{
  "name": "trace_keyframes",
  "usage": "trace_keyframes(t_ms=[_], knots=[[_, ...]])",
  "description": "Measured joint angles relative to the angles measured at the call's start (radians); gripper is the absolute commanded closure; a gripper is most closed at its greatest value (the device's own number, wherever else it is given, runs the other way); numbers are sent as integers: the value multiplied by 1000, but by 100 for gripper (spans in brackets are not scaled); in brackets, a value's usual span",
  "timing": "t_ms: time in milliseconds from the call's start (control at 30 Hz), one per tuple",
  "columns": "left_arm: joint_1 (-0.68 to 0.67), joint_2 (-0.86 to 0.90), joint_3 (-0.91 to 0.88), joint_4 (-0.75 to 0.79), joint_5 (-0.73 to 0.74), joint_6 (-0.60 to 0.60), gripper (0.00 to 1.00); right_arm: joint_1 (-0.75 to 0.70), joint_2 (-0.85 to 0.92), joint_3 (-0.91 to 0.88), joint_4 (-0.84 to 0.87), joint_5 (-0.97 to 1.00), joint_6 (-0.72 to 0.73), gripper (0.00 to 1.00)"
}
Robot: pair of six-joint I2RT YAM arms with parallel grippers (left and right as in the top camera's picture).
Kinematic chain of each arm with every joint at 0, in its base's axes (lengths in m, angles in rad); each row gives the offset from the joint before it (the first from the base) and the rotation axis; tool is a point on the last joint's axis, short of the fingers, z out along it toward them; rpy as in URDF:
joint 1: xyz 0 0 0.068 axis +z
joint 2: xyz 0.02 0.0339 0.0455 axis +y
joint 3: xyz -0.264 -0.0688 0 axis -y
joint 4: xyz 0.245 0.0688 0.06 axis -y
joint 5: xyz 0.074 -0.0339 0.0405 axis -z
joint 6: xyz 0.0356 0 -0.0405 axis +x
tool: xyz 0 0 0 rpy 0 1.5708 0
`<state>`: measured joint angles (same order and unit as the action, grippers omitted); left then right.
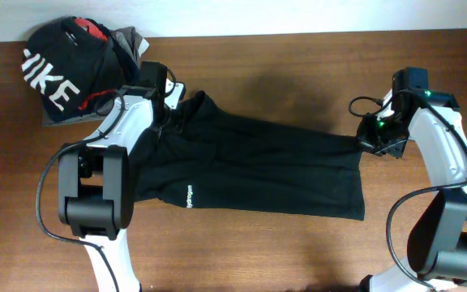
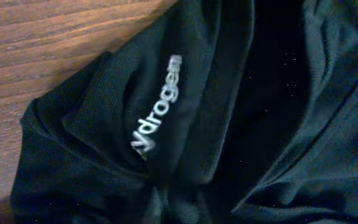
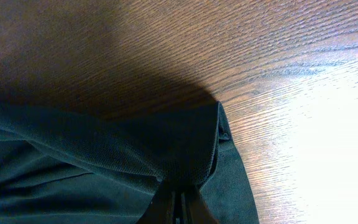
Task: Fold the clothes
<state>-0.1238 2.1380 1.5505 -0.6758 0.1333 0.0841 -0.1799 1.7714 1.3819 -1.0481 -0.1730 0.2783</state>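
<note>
Here the black leggings [image 1: 258, 166] lie spread flat across the wooden table [image 1: 298, 65]. The left gripper [image 1: 165, 109] sits at the leggings' far left corner, where the cloth bunches beside small white lettering [image 2: 157, 106]; whether its jaws are apart or together cannot be told. The right gripper [image 1: 370, 138] is at the leggings' far right corner, its fingers [image 3: 174, 208] narrow and pinching the hem. A pile of other clothes [image 1: 71, 69] lies just beyond the leggings' left end.

Black leggings [image 1: 258, 162], white lettering [image 2: 157, 106], brown wood-grain table [image 1: 298, 243], black top [image 1: 55, 77] with white letters
</note>
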Motion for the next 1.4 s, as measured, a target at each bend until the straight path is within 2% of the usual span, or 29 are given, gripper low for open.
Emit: trace_keyframes(t_ms=[200,433,667,1100,1167,1233,1300,1367,1400], knots=[[0,0,45,-56,10,2,99,0,0,0,6,0,1,96],[0,0,267,-213,13,2,99,-8,1,40,32,0,8,96],[0,0,455,-304,13,2,99,-14,1,106,88,25,1,96],[0,0,518,-389,-140,3,99,-15,1,107,140,109,-17,96],[0,0,518,-395,-150,2,99,-15,1,107,147,113,-17,93],[0,0,518,-402,-156,2,99,-15,1,107,157,114,-27,84],[0,0,518,-409,-174,-10,99,-15,1,107,187,119,-55,81],[1,0,518,-425,-193,-28,99,-16,1,107,209,126,-80,74],[2,0,518,-437,-200,-35,99,-16,1,108,220,128,-93,76]])
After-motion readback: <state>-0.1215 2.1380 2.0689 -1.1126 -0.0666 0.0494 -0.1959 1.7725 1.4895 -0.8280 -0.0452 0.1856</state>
